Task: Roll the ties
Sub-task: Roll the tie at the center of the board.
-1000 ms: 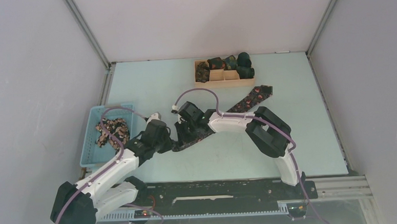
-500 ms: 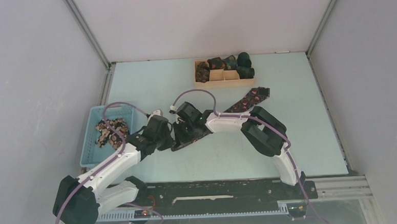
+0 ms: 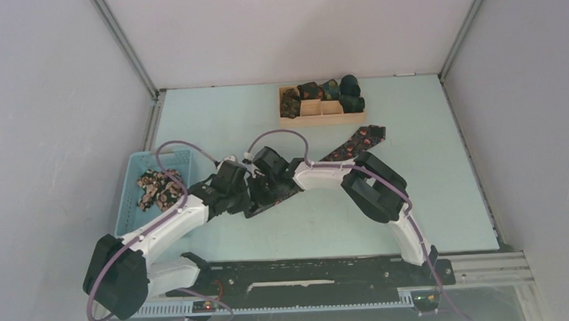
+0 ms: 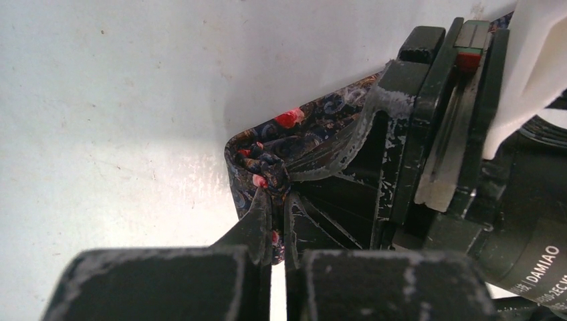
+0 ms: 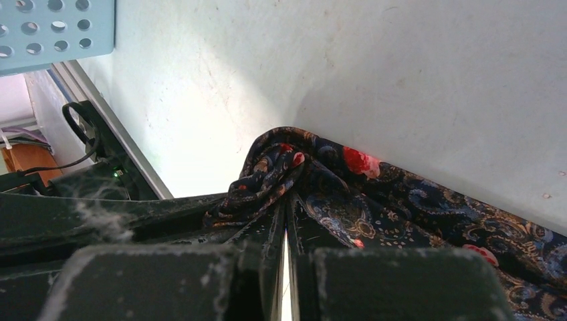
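Observation:
A dark floral tie (image 3: pixel 354 141) lies diagonally on the table, its far end toward the wooden tray. Its near end is bunched between both grippers. My left gripper (image 3: pixel 248 197) is shut on a pinched fold of the tie (image 4: pixel 267 175). My right gripper (image 3: pixel 262 189) is shut on the same bunched end (image 5: pixel 281 167), and the flat length of the tie runs off to the right in the right wrist view. The two grippers nearly touch. More ties (image 3: pixel 158 189) lie heaped in the blue basket.
A light-blue basket (image 3: pixel 131 213) stands at the left of the table. A wooden divided tray (image 3: pixel 322 119) with rolled ties stands at the back. The right arm's elbow (image 3: pixel 375 192) hangs over the table middle.
The left arm has moved only slightly and is still close to the right gripper. The tie's far end has been drawn a little toward the grippers.

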